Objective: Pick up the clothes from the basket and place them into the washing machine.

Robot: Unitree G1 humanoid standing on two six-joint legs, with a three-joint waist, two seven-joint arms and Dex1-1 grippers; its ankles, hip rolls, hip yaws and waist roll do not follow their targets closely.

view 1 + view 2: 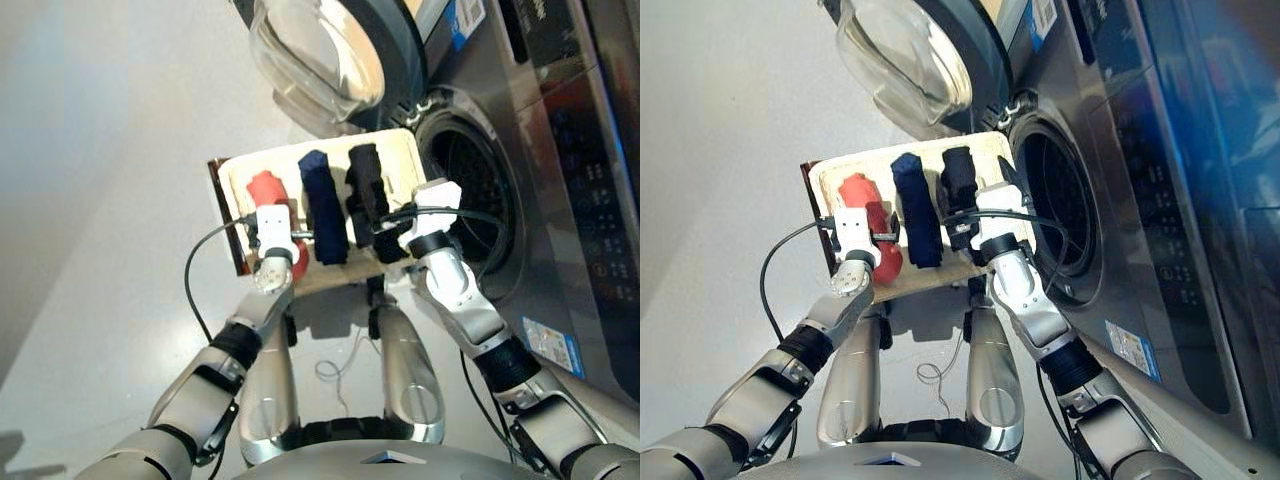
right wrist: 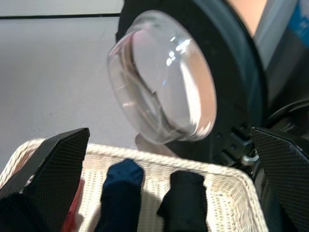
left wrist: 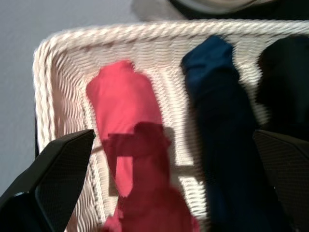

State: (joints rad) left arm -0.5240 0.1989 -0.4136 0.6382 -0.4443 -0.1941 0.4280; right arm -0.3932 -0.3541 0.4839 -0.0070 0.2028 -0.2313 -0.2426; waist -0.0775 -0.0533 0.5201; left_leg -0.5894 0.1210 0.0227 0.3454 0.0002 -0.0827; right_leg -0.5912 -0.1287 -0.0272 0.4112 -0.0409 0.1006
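The cream woven basket (image 1: pixel 398 142) sits in front of the washing machine's round drum opening (image 1: pixel 470 190). Three rolled clothes lie side by side in it: coral-red (image 1: pixel 263 186), navy (image 1: pixel 322 205) and black (image 1: pixel 363 180). My left gripper (image 3: pixel 171 140) hovers open just above the coral-red roll (image 3: pixel 128 125), with a finger on each side and not touching it. The navy roll (image 3: pixel 219 116) lies beside it. My right gripper (image 2: pixel 169 133) is open and empty above the basket's near right corner, next to the black roll (image 2: pixel 186 198). It faces the open door's glass bowl (image 2: pixel 159 77).
The round door (image 1: pixel 320 50) stands swung open behind the basket's far edge. A dark brown edge (image 1: pixel 222 205) runs along the basket's left side. Black cables (image 1: pixel 200 270) loop from both wrists. A dark glossy panel (image 1: pixel 600 150) rises on the right. Grey floor (image 1: pixel 100 200) lies to the left.
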